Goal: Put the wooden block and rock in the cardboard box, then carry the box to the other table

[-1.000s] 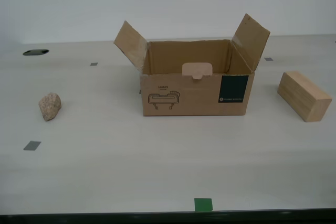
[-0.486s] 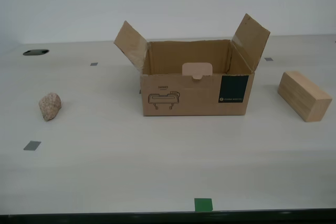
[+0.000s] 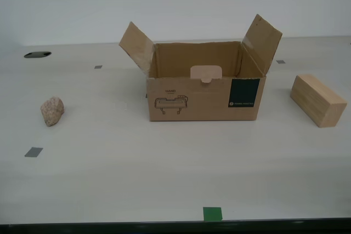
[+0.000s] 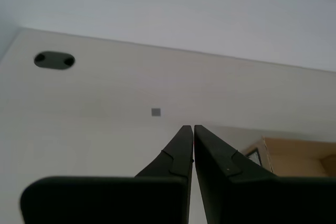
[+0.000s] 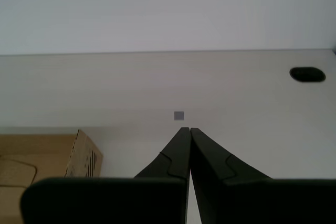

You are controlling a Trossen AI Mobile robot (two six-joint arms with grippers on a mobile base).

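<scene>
On a smooth cream table (image 3: 164, 179) against a plain white wall, an open cardboard box (image 3: 204, 100) sits mid-table, the rock (image 3: 52, 110) well apart toward the exterior view's left and the wooden block (image 3: 318, 101) toward its right. The rock looks dense and lumpy, best pinched across its narrow waist; the block looks rigid and smooth, best gripped on its flat long sides. My first gripper (image 5: 189, 129) and my second gripper (image 4: 189, 127) are both closed and empty.

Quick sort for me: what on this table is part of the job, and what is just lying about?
Job: box, open, nothing seen inside; rock; block.

Lying about: grey tape squares; green tape; dark hole in the table.
</scene>
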